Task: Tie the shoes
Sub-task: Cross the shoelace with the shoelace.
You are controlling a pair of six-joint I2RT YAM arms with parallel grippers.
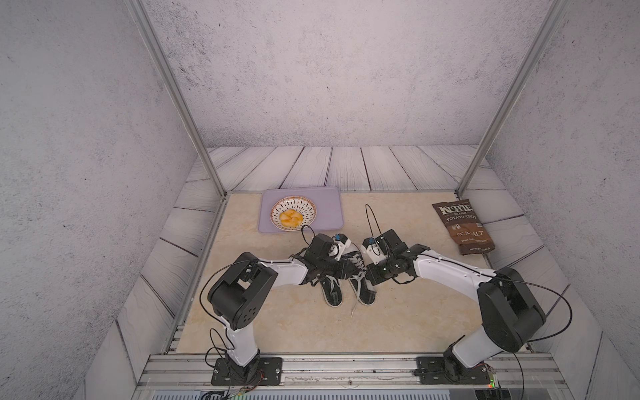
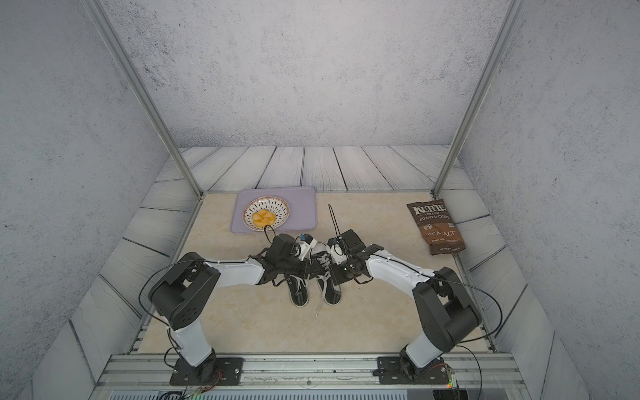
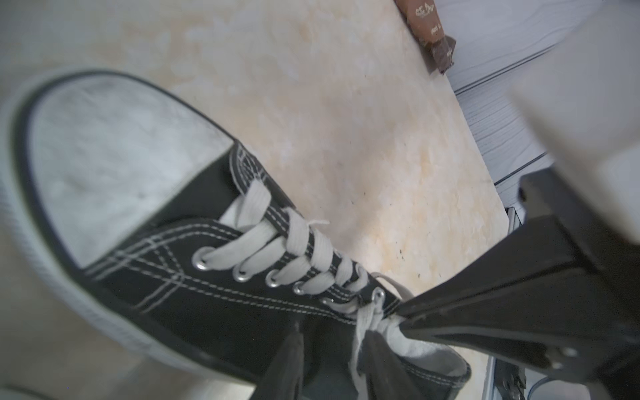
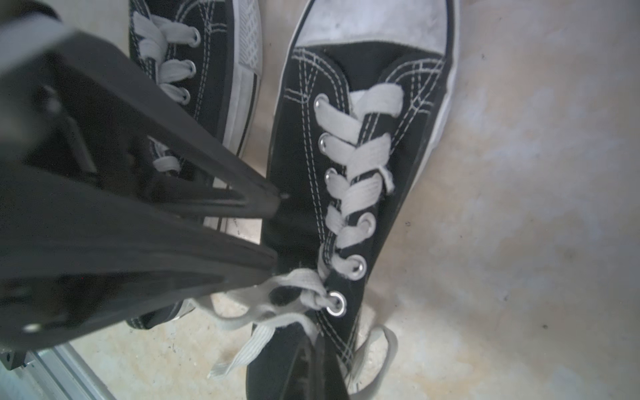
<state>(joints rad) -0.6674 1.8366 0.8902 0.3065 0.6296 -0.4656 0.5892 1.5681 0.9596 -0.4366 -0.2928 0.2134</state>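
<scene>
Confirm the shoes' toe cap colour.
Toe cap white, slightly scuffed; best in left wrist view.

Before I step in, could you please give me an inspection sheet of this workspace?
Surface: beige marbled tabletop, flat.
Job's things: shoes side by side, toes away from the robot; lace untied.
Clutter: purple tray holding a bowl of orange pieces; chip bag at far right.
Claws: left claw open astride the lace; right claw shut, seemingly pinching it near the top eyelets.
Cables: black cable loops above both wrists.
Surroundings: grey walls, aluminium posts.
</scene>
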